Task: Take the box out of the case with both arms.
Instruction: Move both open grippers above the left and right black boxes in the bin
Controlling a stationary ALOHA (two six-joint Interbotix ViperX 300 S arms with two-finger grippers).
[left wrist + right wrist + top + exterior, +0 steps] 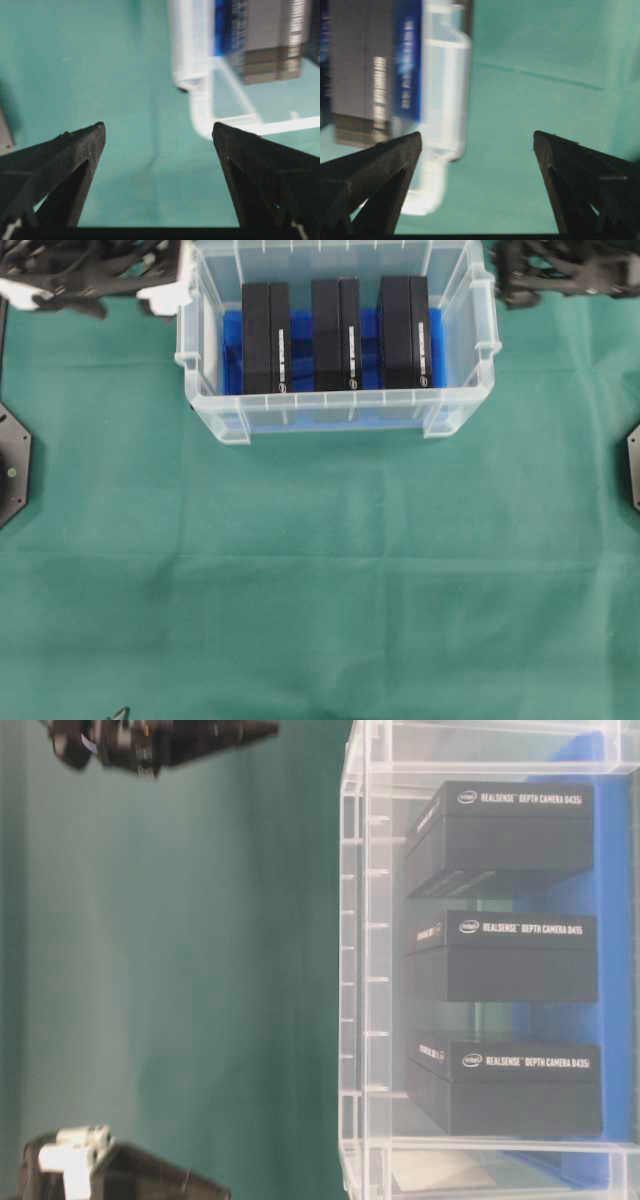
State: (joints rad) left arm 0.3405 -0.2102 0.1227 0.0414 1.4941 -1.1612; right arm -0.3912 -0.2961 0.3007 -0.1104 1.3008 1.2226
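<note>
The case (335, 410), a clear plastic tub with a rimmed edge, stands at the far middle of the green-covered desk (320, 570). Three black boxes stand side by side on its blue floor sheet (232, 350): left box (265, 337), middle box (335, 335), right box (406, 332). All three are printed as RealSense depth camera cartons in the table-level view, and which one is meant cannot be told. Left gripper (159, 132) hangs over bare cloth just outside the case's left wall, jaws spread wide and holding nothing. Right gripper (477, 135) is placed likewise beside the opposite end of the case, jaws equally wide and empty. Assessment: the boxes appear to be rigid cardboard, probably light, with smooth faces that may slip under pointed tips. The narrow gaps between cartons leave little entry room; pressing one box's two opposite end faces, one arm each, looks the soundest hold.
</note>
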